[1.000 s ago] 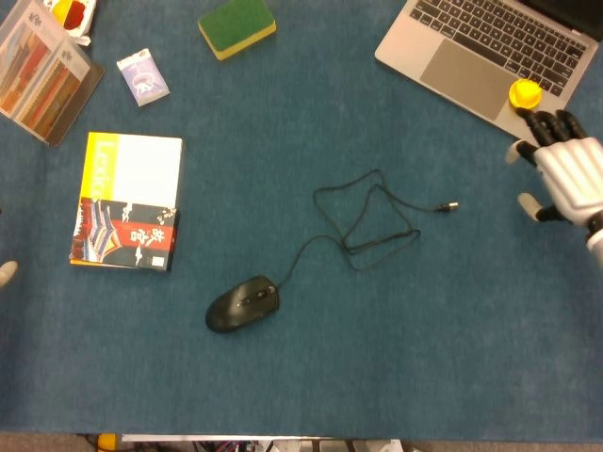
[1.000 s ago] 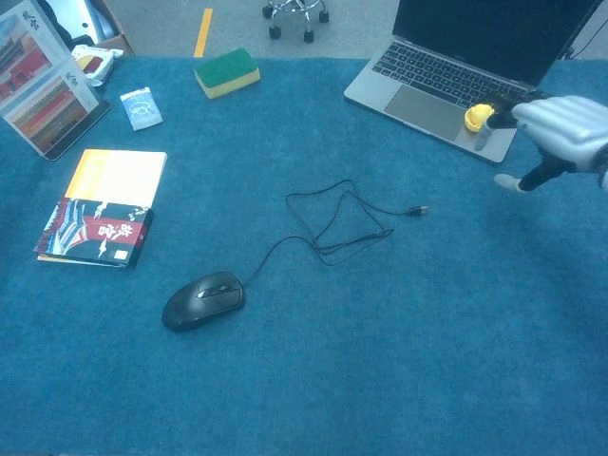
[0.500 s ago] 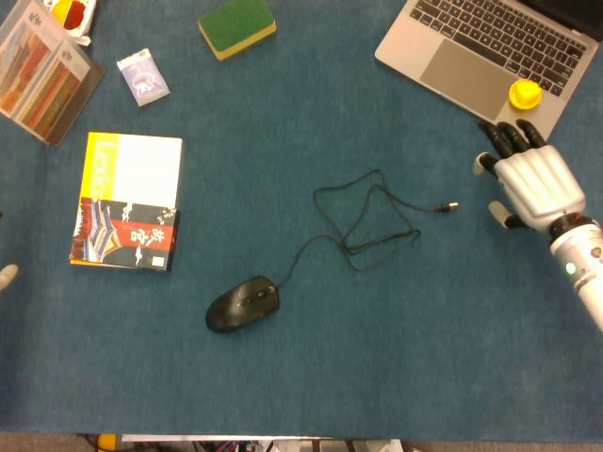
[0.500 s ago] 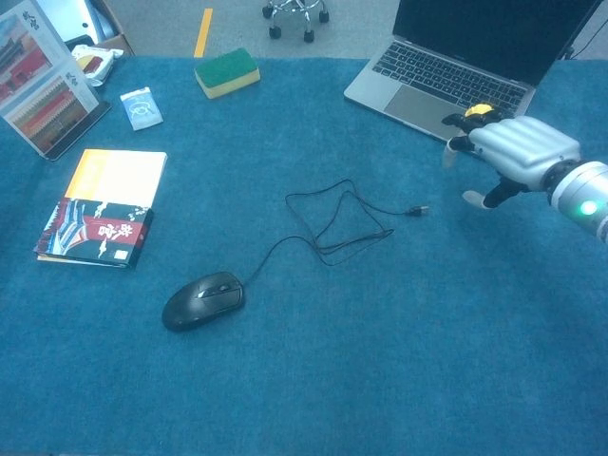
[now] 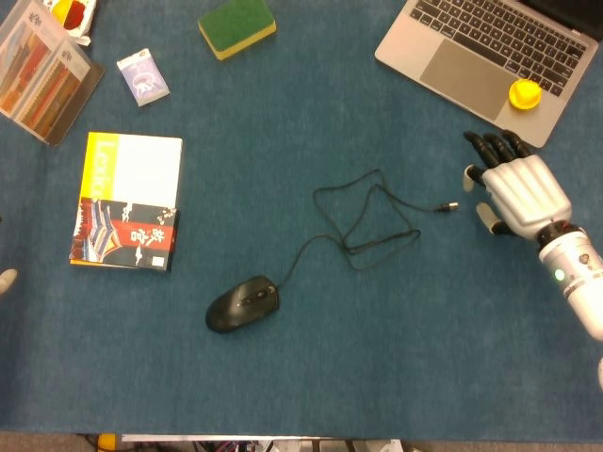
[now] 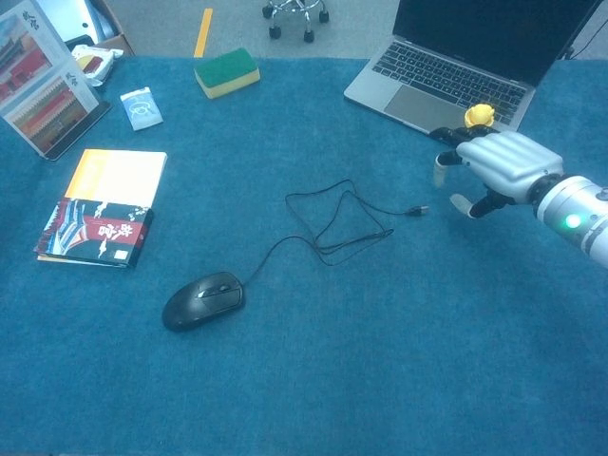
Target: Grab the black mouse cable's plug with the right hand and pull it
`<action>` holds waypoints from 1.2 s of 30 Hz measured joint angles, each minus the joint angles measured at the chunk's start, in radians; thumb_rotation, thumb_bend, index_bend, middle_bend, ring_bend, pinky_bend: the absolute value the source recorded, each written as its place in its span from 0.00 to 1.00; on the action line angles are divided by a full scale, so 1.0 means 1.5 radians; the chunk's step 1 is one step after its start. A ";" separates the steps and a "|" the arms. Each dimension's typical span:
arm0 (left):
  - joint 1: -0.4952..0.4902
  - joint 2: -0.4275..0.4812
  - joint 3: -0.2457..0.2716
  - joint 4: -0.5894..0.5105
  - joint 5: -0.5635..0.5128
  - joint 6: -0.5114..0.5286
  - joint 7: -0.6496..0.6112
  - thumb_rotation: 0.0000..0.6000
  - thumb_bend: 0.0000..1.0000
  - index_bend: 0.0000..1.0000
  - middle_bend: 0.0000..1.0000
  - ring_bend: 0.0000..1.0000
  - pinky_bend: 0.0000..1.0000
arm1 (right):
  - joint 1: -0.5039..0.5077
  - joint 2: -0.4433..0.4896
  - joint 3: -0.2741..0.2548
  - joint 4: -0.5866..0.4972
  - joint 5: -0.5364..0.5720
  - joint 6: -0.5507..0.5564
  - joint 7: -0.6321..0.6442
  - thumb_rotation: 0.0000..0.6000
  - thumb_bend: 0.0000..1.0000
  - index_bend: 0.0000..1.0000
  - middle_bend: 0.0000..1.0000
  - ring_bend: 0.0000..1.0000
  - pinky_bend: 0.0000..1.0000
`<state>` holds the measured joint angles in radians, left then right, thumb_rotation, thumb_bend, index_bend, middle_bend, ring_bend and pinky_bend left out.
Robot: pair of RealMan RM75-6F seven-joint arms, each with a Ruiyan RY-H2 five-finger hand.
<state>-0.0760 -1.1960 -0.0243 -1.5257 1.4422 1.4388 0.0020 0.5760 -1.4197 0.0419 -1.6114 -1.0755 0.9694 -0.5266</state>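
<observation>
Right hand [image 5: 515,188] spread, seemingly beside one plug [image 5: 450,206].

We see a table [image 5: 424,367] covered edge to edge in a blue, felt-like cloth — evenly lit, with only soft shadows on it. In the chest view the far edge of the table gives way to a grey floor [image 6: 161,24], where a short yellow strip [image 6: 203,31] runs away from us. Further along that floor stands the wheeled base of an office chair [image 6: 295,14] — only its legs and castors show, cut off by the top of the frame.
</observation>
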 measured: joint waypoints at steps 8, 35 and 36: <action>0.000 -0.002 0.000 0.003 0.000 -0.002 -0.002 1.00 0.03 0.36 0.26 0.36 0.53 | -0.006 -0.008 -0.011 0.015 -0.014 0.005 0.014 1.00 0.45 0.46 0.00 0.00 0.00; 0.007 -0.003 0.002 0.012 0.000 -0.002 -0.016 1.00 0.03 0.36 0.26 0.36 0.53 | -0.001 -0.071 -0.013 0.095 -0.041 -0.012 0.037 1.00 0.40 0.32 0.00 0.00 0.00; 0.007 -0.003 0.002 0.012 0.000 -0.002 -0.017 1.00 0.03 0.36 0.26 0.36 0.53 | 0.000 -0.074 -0.013 0.098 -0.040 -0.014 0.038 1.00 0.40 0.32 0.00 0.00 0.00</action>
<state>-0.0657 -1.2007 -0.0215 -1.5076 1.4418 1.4363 -0.0232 0.5755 -1.5308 0.0223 -1.4642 -1.1358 0.9480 -0.4703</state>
